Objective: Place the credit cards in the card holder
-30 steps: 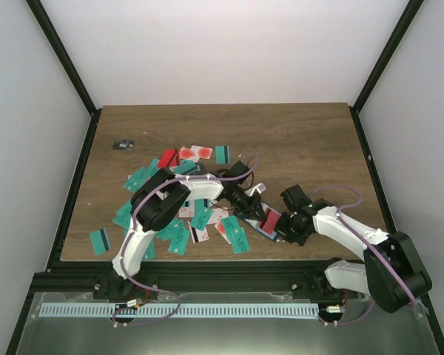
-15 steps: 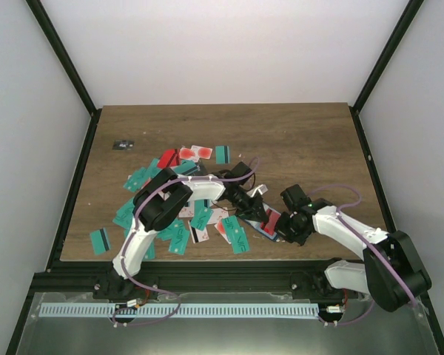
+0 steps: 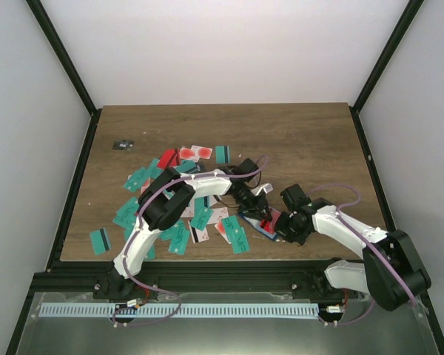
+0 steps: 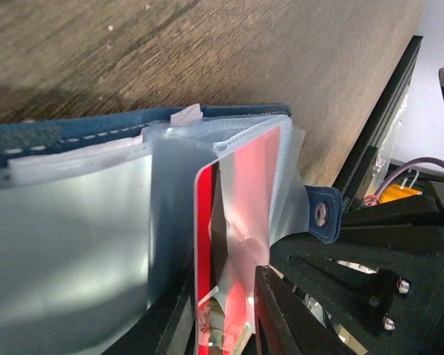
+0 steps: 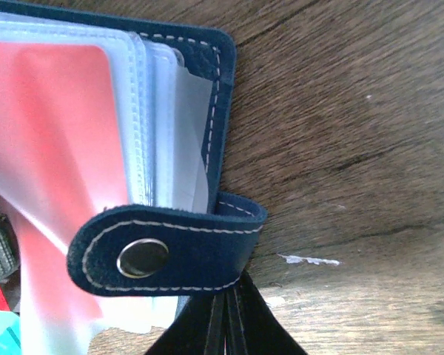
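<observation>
Probably a lab test cell: white panels (image 3: 229, 52), black frame posts (image 3: 63, 55), wooden tabletop (image 3: 311, 140).

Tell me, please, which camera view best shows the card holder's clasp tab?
The right wrist view: the clasp tab fills the foreground, its stitching and metal snap sharp. The left wrist view shows it small. From the top, it cannot be made out.

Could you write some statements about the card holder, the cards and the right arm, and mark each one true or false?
1. The card holder lies open. True.
2. A red card sits partly inside a clear sleeve. True.
3. Every card is in the holder. False: many teal cards lie on the table.
4. The right jaws stand wide open. False: they are shut on the holder's edge.
5. The clasp tab is red. False: it is navy blue.
</observation>
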